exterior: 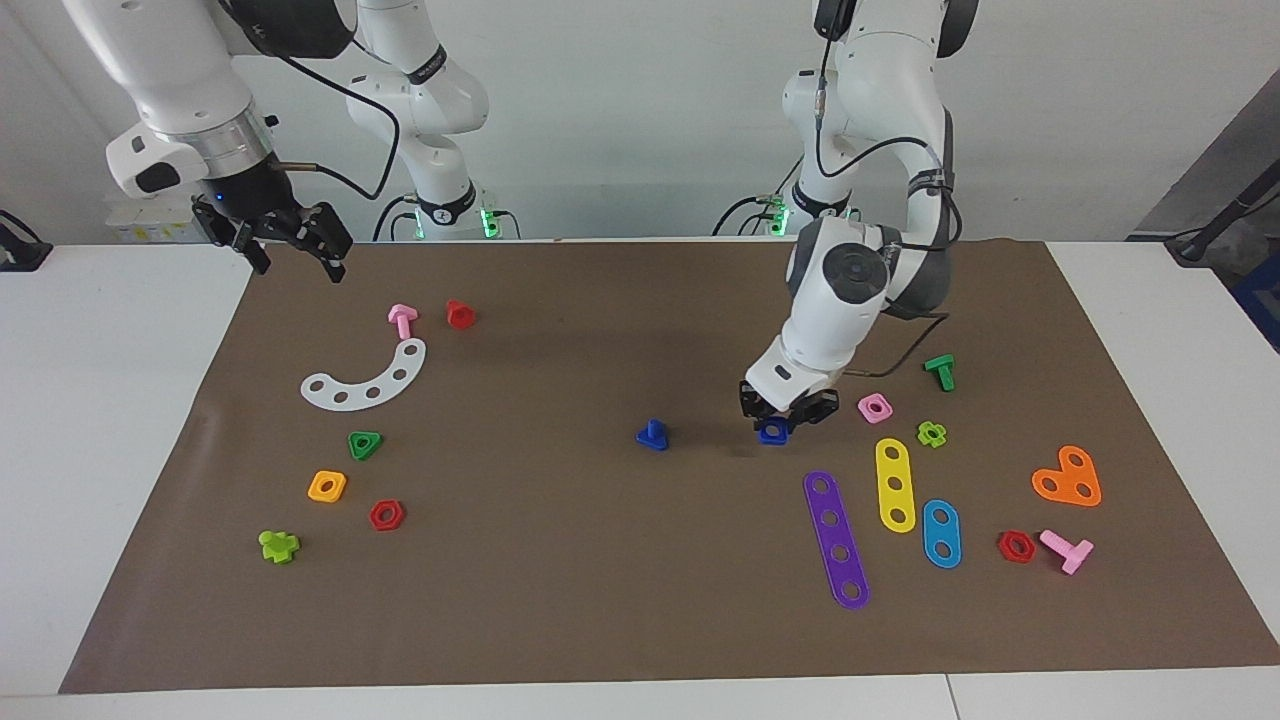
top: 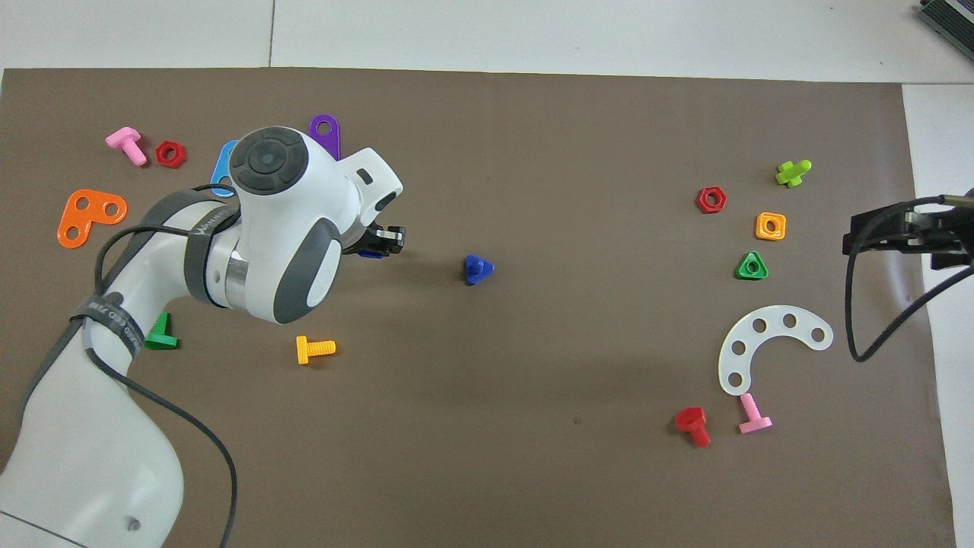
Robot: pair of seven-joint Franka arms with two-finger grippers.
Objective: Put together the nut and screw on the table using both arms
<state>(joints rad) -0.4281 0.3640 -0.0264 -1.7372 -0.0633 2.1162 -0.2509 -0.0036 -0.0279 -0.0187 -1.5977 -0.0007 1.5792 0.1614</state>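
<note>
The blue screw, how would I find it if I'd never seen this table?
Look at the middle of the brown mat. One small dark-blue screw stands there alone, pointy stem up. Its flat head is a triangle, unlike the orange bolt lying down nearer the robots, and nothing holds it, unlike the blue nut.
</note>
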